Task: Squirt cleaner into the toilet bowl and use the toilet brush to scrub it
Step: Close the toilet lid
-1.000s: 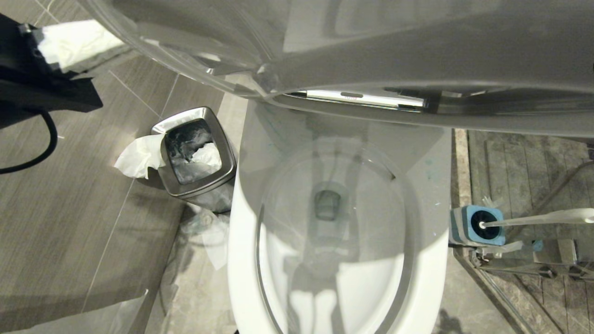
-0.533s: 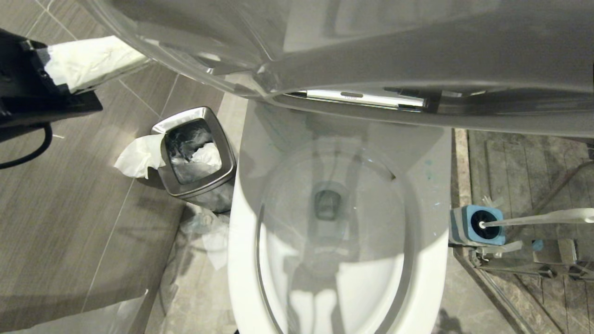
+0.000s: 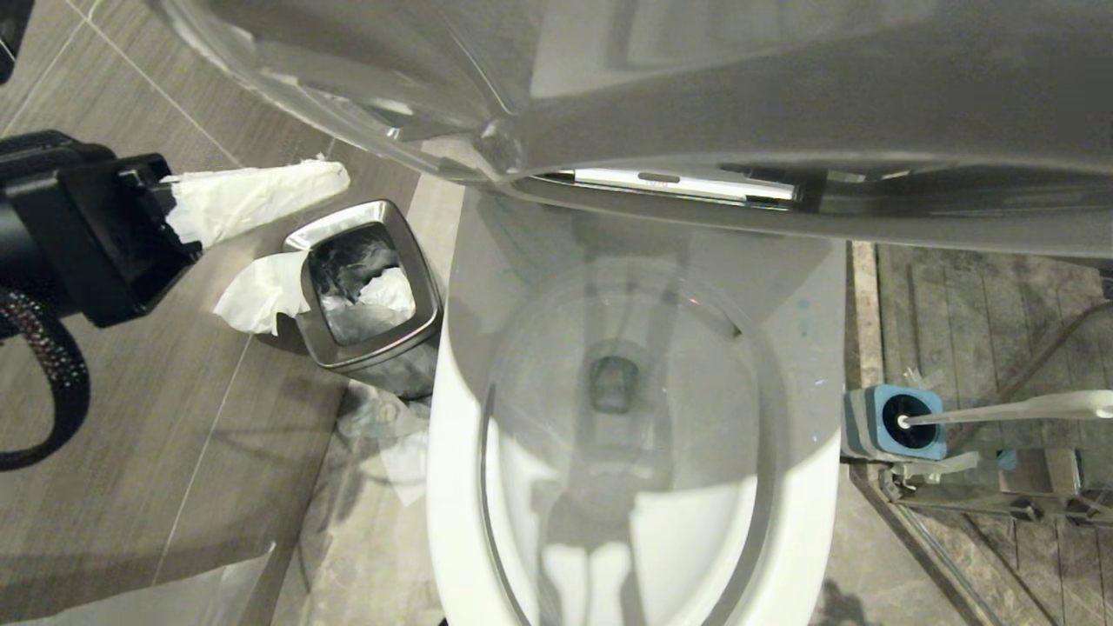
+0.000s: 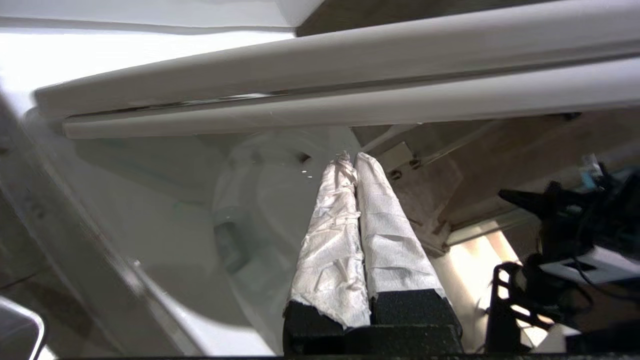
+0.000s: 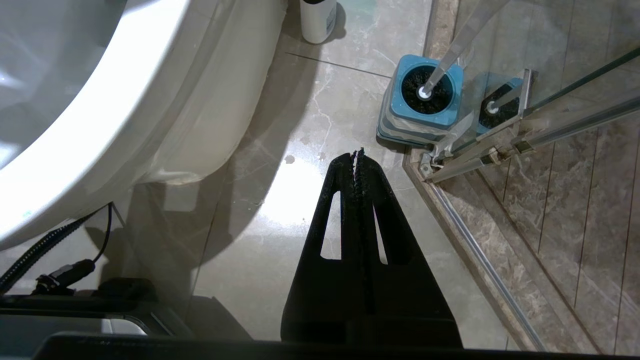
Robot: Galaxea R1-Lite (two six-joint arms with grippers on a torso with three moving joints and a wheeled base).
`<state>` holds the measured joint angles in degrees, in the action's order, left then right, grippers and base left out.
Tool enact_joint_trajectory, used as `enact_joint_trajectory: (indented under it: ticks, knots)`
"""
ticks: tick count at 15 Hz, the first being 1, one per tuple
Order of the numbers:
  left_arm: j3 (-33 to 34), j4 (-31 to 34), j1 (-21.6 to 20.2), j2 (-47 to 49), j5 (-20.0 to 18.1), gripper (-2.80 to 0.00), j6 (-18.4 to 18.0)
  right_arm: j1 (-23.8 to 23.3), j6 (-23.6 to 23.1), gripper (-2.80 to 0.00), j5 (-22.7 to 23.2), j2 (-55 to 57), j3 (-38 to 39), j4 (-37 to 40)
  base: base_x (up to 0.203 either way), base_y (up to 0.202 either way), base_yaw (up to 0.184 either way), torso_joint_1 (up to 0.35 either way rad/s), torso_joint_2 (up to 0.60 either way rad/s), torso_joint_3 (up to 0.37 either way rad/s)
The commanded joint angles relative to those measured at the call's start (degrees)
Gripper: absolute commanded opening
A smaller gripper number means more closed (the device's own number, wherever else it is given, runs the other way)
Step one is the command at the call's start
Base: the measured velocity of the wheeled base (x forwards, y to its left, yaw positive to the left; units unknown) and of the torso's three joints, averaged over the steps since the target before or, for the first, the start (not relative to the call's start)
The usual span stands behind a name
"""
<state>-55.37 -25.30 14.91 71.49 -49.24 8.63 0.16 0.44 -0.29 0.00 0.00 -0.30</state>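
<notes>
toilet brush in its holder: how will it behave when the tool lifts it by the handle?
The toilet brush handle looks long, thin and leaning, so probably light and somewhat flexy. Smooth plastic may slip. The squat holder could lift along if the bristles fit snugly.

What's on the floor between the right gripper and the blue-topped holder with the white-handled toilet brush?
Nothing: the right wrist view shows bare marble floor between the shut right gripper and the brush holder.

The left end effector point(image 3: 335, 174) is a boxy matte-black housing whose two long fingers point(image 4: 385, 225) are wrapped in crinkled white paper-like covering. A black braided cable point(image 3: 52, 382) loops below that housing. The right end effector point(image 5: 358, 152) has bare black triangular fingers with cut-out slots and toothed inner edges.
</notes>
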Motion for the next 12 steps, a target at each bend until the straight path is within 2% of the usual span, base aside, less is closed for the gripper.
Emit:
enact_joint_trajectory:
  ticks: [1, 3, 5, 12]
  knots:
    - [0.12, -0.1, 0.03, -0.07, -2.69, -2.8, -0.11, 0.02, 0.0, -2.8, 0.02, 0.08, 0.0, -0.05, 0.0, 0.0, 0.0, 0.0, 0.0, 0.0]
    - [0.09, -0.17, 0.06, -0.12, -8.13, -2.8, -0.03, 0.02, 0.0, -2.8, 0.02, 0.08, 0.0, -0.05, 0.0, 0.0, 0.0, 0.0, 0.0, 0.0]
    - [0.09, -0.1, 0.12, -0.21, -11.68, -2.8, 0.38, 0.02, 0.0, -2.8, 0.02, 0.08, 0.0, -0.05, 0.0, 0.0, 0.0, 0.0, 0.0, 0.0]
    - [-1.27, -1.08, 0.96, 0.16, -11.84, -2.8, 1.45, 0.02, 0.0, -2.8, 0.02, 0.08, 0.0, -0.05, 0.0, 0.0, 0.0, 0.0, 0.0, 0.0]
